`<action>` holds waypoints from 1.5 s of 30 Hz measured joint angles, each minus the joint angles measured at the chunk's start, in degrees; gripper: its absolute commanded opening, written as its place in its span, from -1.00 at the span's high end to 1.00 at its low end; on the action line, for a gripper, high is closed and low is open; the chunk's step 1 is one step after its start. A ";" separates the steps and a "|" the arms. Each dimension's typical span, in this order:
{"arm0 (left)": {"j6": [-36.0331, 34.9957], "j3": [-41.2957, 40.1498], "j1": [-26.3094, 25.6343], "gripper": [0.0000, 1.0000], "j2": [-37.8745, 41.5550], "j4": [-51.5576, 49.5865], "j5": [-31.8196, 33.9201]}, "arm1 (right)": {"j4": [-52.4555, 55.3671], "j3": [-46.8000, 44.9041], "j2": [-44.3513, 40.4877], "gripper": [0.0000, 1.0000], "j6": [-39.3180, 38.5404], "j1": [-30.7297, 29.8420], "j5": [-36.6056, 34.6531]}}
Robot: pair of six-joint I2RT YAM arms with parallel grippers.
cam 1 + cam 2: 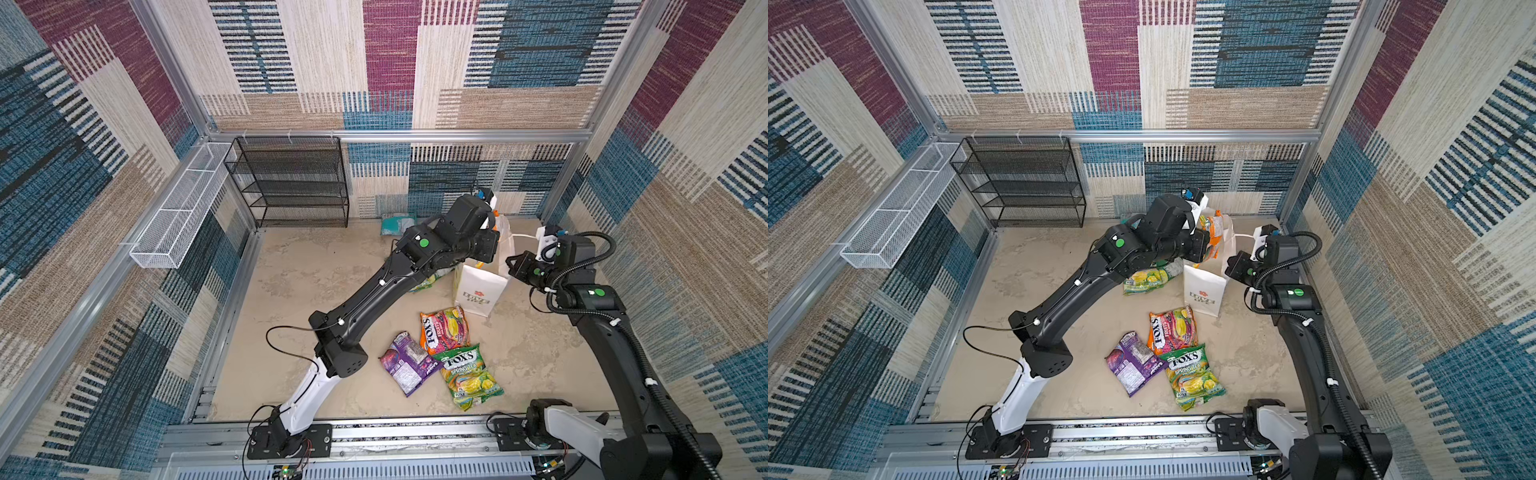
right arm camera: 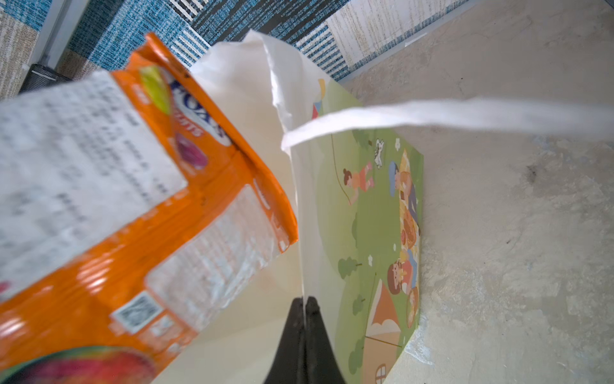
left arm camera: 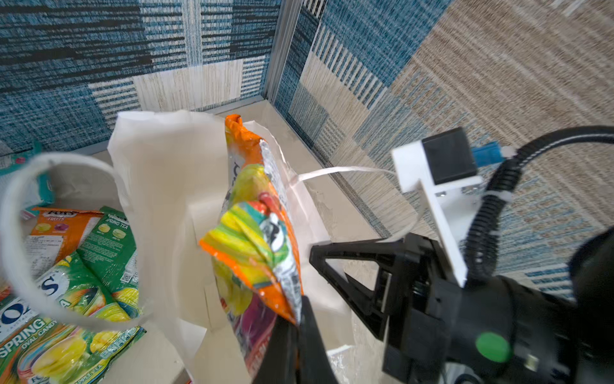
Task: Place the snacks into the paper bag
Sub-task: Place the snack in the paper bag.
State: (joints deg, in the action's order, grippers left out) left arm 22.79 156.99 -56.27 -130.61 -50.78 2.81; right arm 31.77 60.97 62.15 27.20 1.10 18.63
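Orange packet (image 3: 255, 232) is hanging at the open mouth of the paper bag (image 1: 1204, 286); how far in, I can't tell. My left gripper (image 3: 298, 319) is pinching its edge tight. My right gripper (image 2: 304, 304) is clamping the bag's rim, jaws closed on the paper. Bag is standing toward the table's (image 1: 311, 270) far right corner. Fruits packet (image 1: 444, 328), Spring Tea packet (image 1: 469, 374) and purple packet (image 1: 407, 361) are lying together nearer me. Teal packet (image 1: 397, 224) is sitting against the back wall.

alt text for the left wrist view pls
The left gripper grips an orange glossy candy packet at the open mouth of a white paper bag. The right gripper pinches the bag's rim; green and orange packets lie on the table beside it.
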 measured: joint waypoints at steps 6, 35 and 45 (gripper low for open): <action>0.00 0.00 0.00 1.00 -2.54 1.18 0.07 | -0.02 -0.26 -0.52 1.00 -0.02 0.00 0.28; 1.33 -19.19 0.13 -0.81 19.12 8.09 -6.95 | -0.90 -2.12 -2.71 1.00 2.54 0.04 -4.22; 1.51 -50.49 0.11 -0.87 47.76 13.75 -8.94 | -1.07 -2.47 -2.84 1.00 3.65 0.11 -5.29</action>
State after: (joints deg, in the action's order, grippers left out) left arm 24.29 106.50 -56.16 -82.85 -37.04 -6.13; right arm 30.70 58.50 59.31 30.85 1.21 13.34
